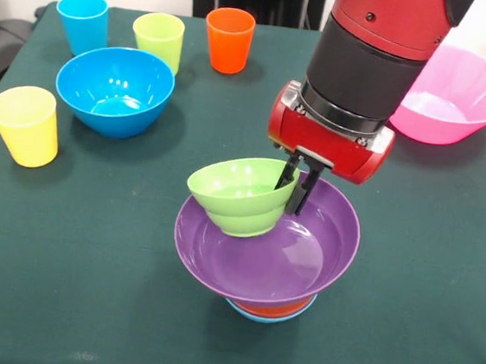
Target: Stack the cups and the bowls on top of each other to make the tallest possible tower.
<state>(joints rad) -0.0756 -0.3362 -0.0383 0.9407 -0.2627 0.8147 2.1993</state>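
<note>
You had the pincer (pixel 297 186) clamped on the green bowl's (pixel 237 196) rim, tilted over the purple bowl (pixel 262 262) mid-frame; next it needed levelling, seating, release.

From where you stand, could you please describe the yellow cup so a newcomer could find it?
Start at the deep blue bowl on the green table in the front view. The yellow cup stands just beside it toward the picture's left edge, upright, alone; the other three cups line the far edge.
</note>
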